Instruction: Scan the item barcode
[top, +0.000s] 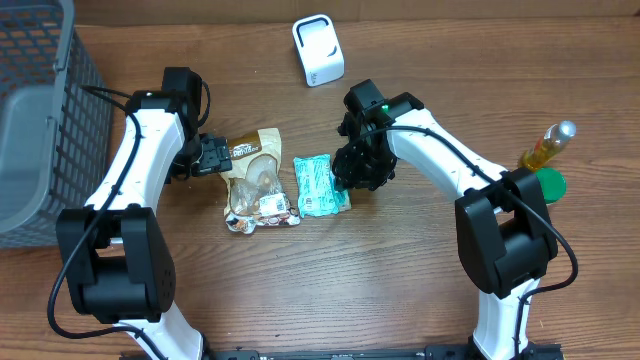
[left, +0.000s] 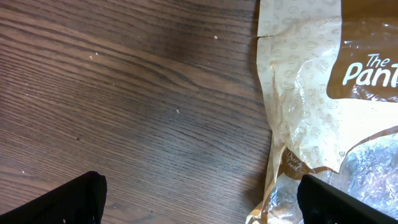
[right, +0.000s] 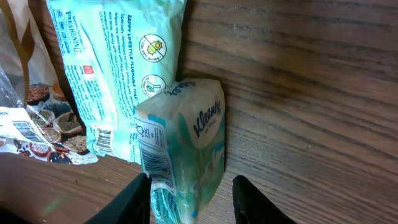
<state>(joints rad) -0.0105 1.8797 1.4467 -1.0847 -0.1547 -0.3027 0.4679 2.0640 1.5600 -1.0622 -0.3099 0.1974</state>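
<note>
Nearest us on the table lie the snack bag and, just right of it, the wipes. Right against the wipes' right side sits the tissue pack, with a barcode on the face turned to the wrist camera. The right pincer straddles that pack. One finger is against it and the other is close beside it; we cannot tell whether it truly pinches. The left pincer is spread wide, low over the table at the snack bag's left edge, with one fingertip over the bag. Well off to the right we see a yellow bottle beside a green lid. Farther back stands the white scanner, and the grey basket fills the far left.
</note>
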